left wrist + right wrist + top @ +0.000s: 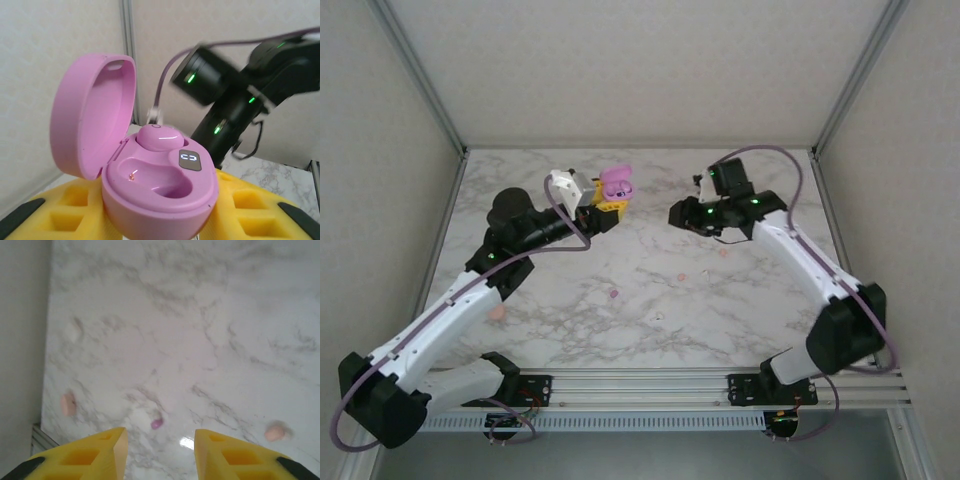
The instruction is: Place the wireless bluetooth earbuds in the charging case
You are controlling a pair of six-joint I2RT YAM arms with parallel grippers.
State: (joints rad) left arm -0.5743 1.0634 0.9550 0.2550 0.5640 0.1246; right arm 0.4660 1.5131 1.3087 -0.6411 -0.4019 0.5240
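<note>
My left gripper is shut on the pink charging case, held above the table's back middle. In the left wrist view the charging case sits between my yellow fingers with its lid up. One pink earbud lies in the far socket, and the near socket is empty. My right gripper hovers to the case's right; its jaws are open with nothing between them. Below them on the table lie a purple earbud and two peach ones.
On the marble table lie loose buds: purple, white, peach and peach near the left arm. Frame posts and walls close in the sides and back. The right arm looms behind the case.
</note>
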